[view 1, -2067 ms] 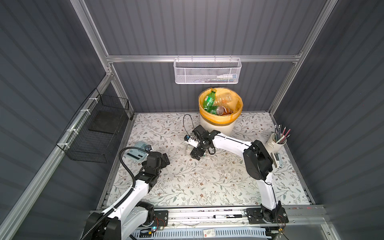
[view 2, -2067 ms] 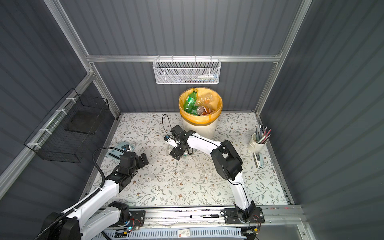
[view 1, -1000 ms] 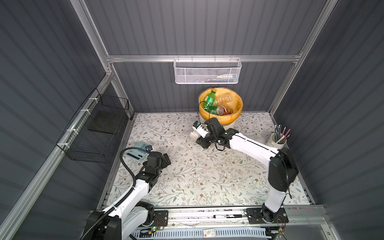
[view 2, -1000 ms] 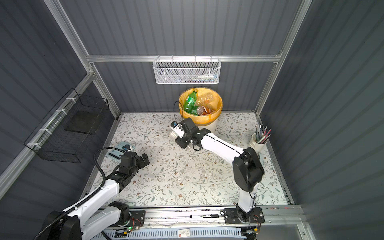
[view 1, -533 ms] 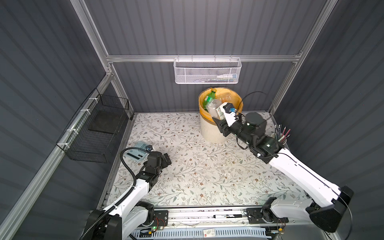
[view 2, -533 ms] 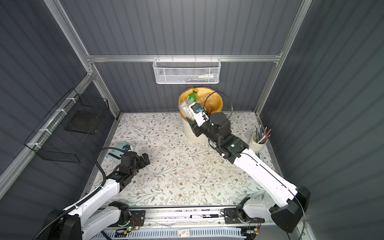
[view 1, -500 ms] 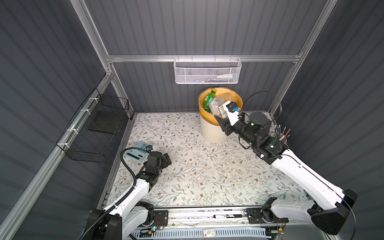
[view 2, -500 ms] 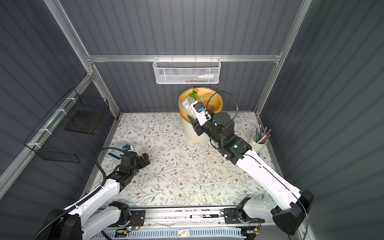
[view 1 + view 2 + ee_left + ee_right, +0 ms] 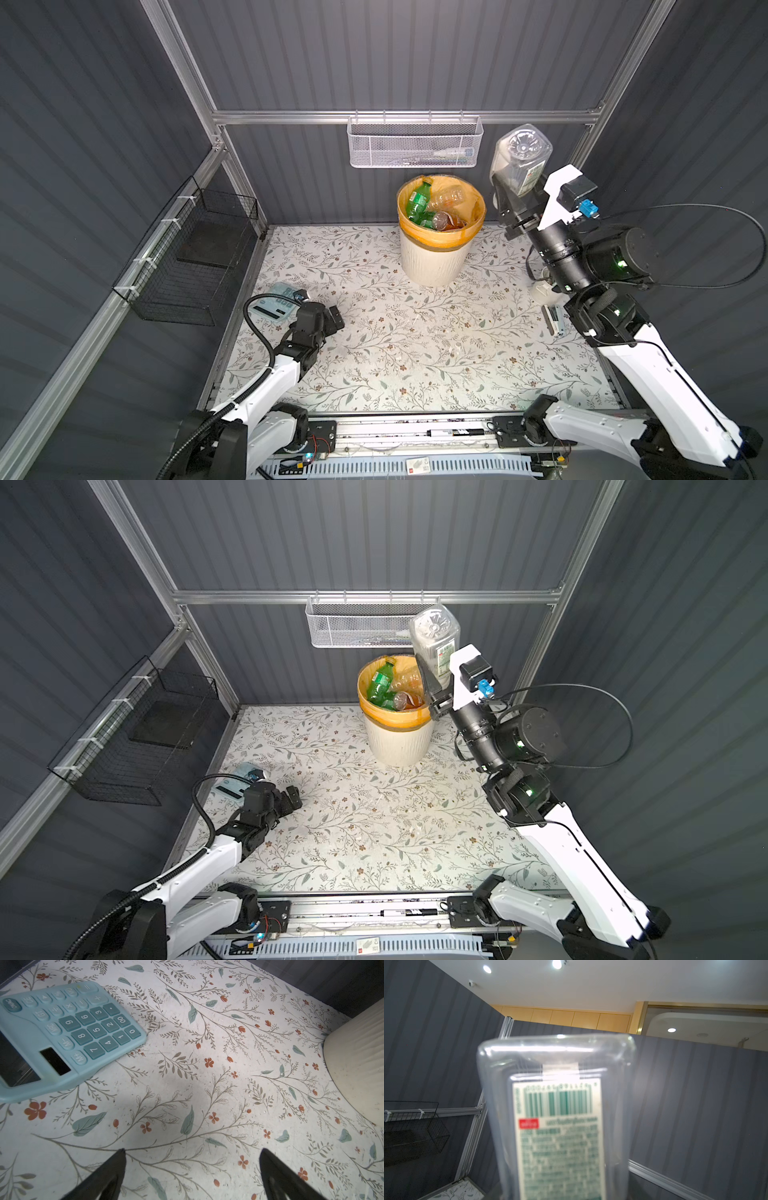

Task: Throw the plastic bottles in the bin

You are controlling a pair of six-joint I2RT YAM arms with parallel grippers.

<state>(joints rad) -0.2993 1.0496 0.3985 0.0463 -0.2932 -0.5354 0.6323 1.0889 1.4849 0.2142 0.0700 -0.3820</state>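
Nearest, the left end effector (image 9: 337,320) sits low over the floral counter (image 9: 415,353), jaws spread wide with nothing between them. Just beside it lies a pale blue calculator (image 9: 68,1028), which is no part of the job. In both top views the open counter shows no loose bottle, so the clearing looks almost done.

Further in, on the right, a few pens (image 9: 555,318) lie close to the right arm's elbow. That arm reaches up and back, and the right end effector (image 9: 517,197) is clamped on 1 clear bottle (image 9: 521,156). The bottle is held high, base upward, with a white label with green print facing the wrist camera.

Beyond stands the bin (image 9: 432,266), already holding at least 4 bottles, among them a green bottle (image 9: 417,199) and a brown one (image 9: 446,220). The held bottle hangs near the bin's right side. It seems off from the mouth rather than over it, so a carry inward and a release remain.

Above the bin's mouth hangs the white mesh basket (image 9: 415,143), close enough to foul a high approach. The black wire basket (image 9: 195,257) is well apart on the left wall.
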